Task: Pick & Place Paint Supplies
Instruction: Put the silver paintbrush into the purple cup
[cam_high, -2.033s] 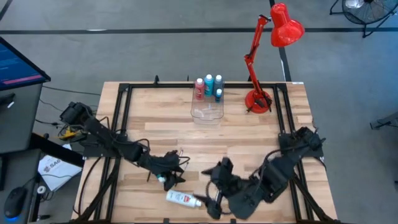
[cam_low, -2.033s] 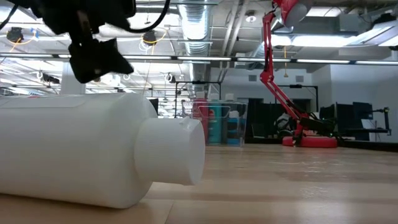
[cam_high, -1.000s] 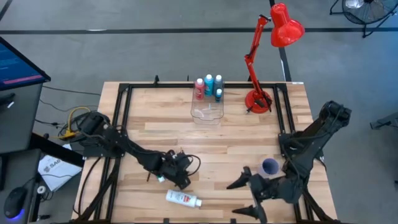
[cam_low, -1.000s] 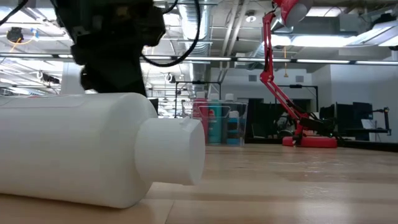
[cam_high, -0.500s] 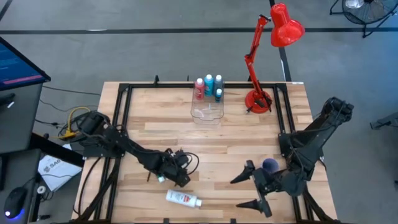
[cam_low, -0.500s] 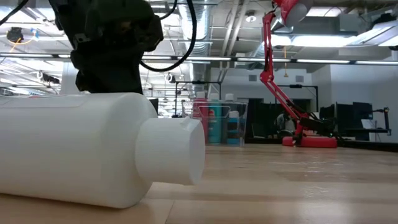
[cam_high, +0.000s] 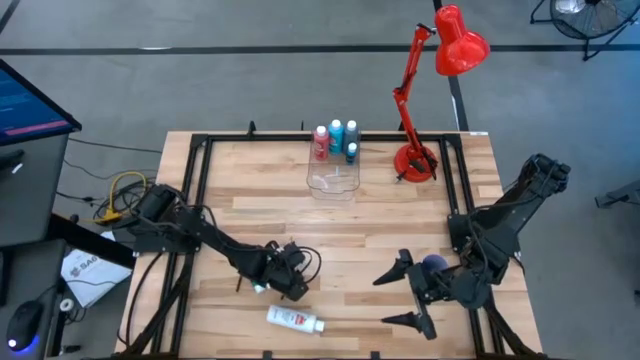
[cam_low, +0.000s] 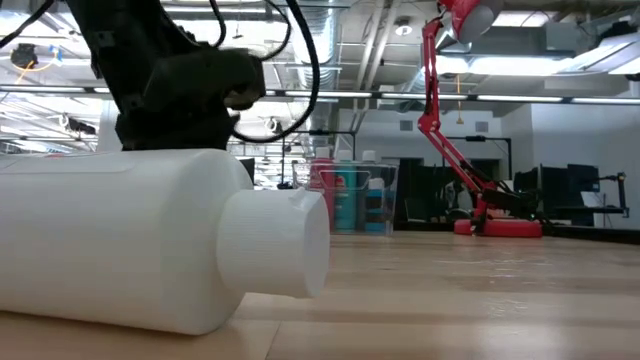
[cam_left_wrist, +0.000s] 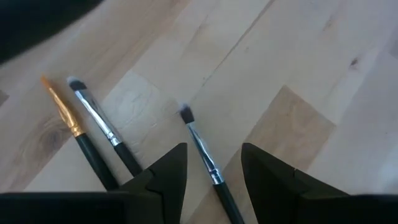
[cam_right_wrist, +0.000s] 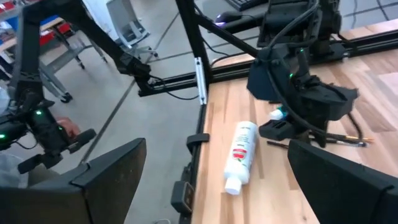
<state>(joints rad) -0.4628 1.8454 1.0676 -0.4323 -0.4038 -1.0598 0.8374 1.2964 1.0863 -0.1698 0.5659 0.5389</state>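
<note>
Between left jaws: thin paintbrush (cam_left_wrist: 202, 146).

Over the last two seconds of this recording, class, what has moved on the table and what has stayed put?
The right tool pulled back from beside the white bottle toward the table's right edge, jaws open, uncovering the purple cup. The left tool shifted slightly, hovering over the paintbrushes. Bottle, clear box and lamp stayed.
</note>
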